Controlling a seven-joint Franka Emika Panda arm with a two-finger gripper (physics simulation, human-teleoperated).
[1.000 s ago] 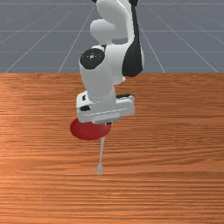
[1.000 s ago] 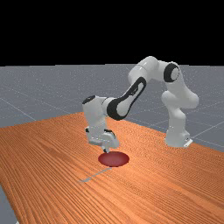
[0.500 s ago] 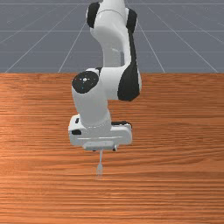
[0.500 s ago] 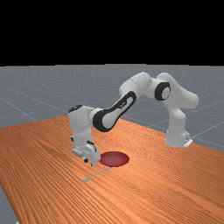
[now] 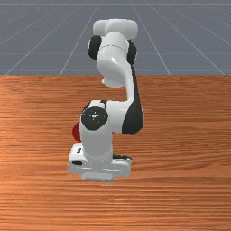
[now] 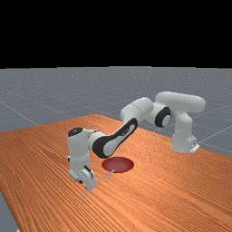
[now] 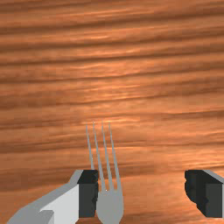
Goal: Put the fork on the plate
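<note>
Grey fork (image 6: 106, 176) lies beside the plate (image 6: 118, 164), lower left of the far view; the gripper (image 7: 141, 192) hangs wide over its head. Reaching looks nearly done; grasp, lift and placing remain.

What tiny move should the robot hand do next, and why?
I'd probably nudge the white-and-grey hand sideways towards the thin grey four-tined fork, to centre it. The black-tipped fingers are open, and the fork lies much closer to one than the other.
</note>
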